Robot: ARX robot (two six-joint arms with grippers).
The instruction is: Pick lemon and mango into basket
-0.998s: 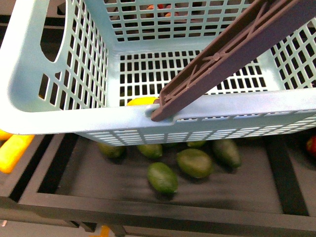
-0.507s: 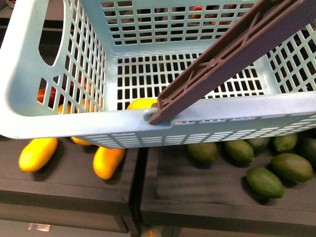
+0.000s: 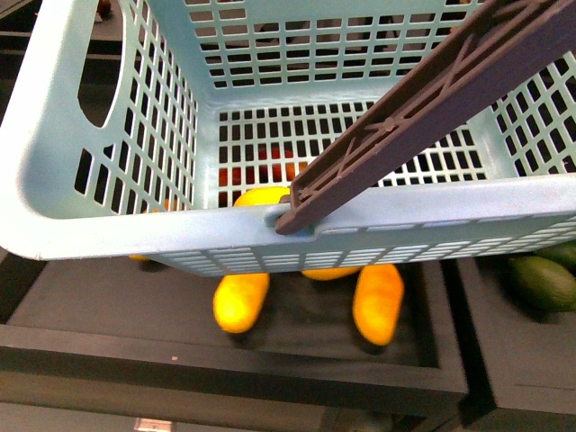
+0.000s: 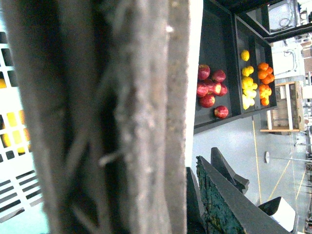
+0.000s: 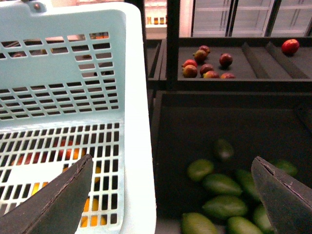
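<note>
Right jaws wide apart near basket (image 5: pixel 136 97)

Basket (image 3: pixel 108 229): cropped by the front view at 9, 12 and 3 o'clock; outline incomplete.
Handle (image 3: pixel 423 117): leaves the front view at 2 o'clock; in the left wrist view it is a blurred slab that hides most of what lies behind it.
Yellow fruit in basket (image 3: pixel 261 194): only its top clears the near rim; kind cannot be told.
Long yellow fruits (image 3: pixel 240 301): far ends hidden under the basket; a third shows only as a sliver.
Red patches (image 3: pixel 261 171): seen through the floor slots, too broken up to name.
Green fruit (image 3: pixel 540 283): cut off at 3 o'clock.
Green heap (image 5: pixel 219 185): several cropped by the picture's edge.
Far-tray fruit (image 4: pixel 248 85): red apples in the right wrist view.
</note>
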